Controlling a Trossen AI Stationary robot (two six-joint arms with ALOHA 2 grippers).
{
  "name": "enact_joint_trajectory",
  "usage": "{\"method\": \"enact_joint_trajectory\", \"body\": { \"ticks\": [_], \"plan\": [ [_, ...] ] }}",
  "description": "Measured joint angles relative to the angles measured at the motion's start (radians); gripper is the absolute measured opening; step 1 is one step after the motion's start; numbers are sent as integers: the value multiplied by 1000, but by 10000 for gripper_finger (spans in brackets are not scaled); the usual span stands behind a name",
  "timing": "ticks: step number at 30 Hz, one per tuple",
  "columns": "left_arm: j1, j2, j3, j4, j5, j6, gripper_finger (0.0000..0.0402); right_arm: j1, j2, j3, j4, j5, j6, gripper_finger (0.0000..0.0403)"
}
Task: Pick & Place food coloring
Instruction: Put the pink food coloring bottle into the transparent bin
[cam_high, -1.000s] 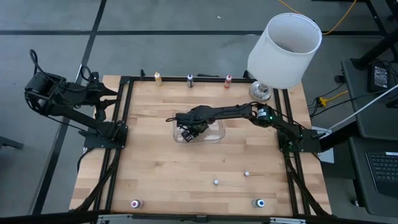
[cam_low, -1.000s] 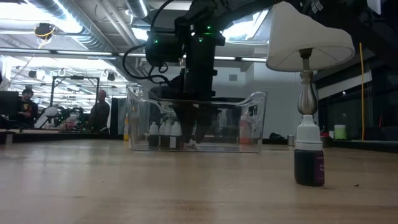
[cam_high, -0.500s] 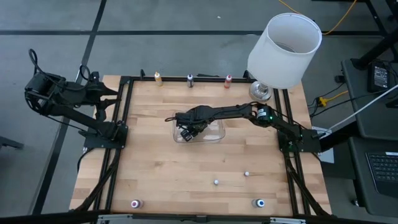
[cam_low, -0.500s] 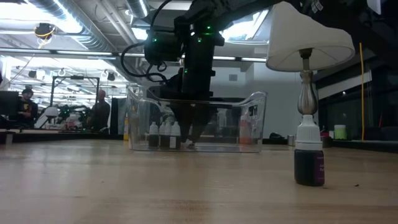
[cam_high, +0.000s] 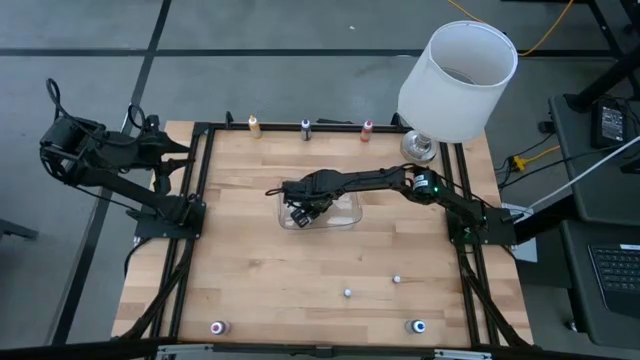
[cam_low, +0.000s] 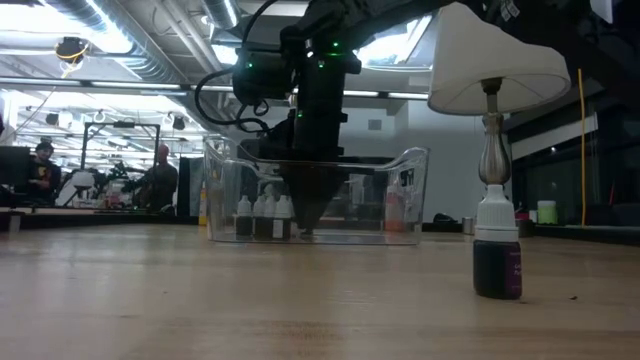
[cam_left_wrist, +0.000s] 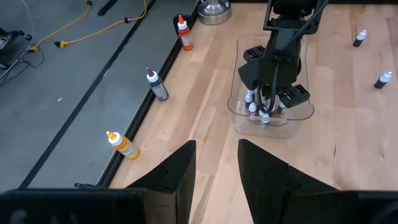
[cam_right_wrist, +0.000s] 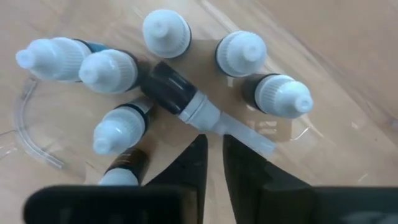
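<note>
1. My right end effector (cam_high: 300, 211) reaches down into the clear bin (cam_high: 350, 222) at frame centre, fingers nearly pressed together, gripping nothing visible.
2. Several capped bottles (cam_right_wrist: 166, 31) cluster below; one lies tipped over (cam_right_wrist: 186, 102), likely needing righting.
3. Three more food coloring bottles (cam_high: 254, 125) line the surface's upper edge.
4. My left end effector (cam_left_wrist: 214, 171) waits spread, far left.

- High view: cam above, looks straight down on whole wood table (cam_high: 300, 270), both arms in frame.
- Low view: cam at table-top height, faces level across to the room behind; a purple bottle (cam_low: 497, 255) stands very near the lens.
- Left wrist view: from table's edge, far, looks twd the clear bin (cam_left_wrist: 270, 118).
- Right wrist view: very close, prob. pointing down into the bin.
- All 4 views share the bin.
</note>
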Motion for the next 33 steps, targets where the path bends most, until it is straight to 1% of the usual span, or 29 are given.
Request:
{"method": "enact_joint_trajectory", "body": {
  "ticks": [4, 8, 17, 24, 29, 33],
  "plan": [
    [0, 0, 0, 0, 0, -8, 116, 0, 0, 0, -9, 0, 2, 38],
    [0, 0, 0, 0, 0, -8, 116, 1, 0, 0, -21, -7, 3, 35],
    [0, 0, 0, 0, -1, -7, 116, 20, -3, 1, -51, -17, -9, 58],
    [0, 0, 0, 0, -3, 0, 116, 21, -3, 60, -48, -2, -1, 73],
    [0, 0, 0, 0, -3, 0, 116, -3, -4, 124, -58, -1, 19, 74],
    [0, 0, 0, 0, -3, 0, 116, -15, -4, 137, -57, 3, -4, 74]
  ]
}}
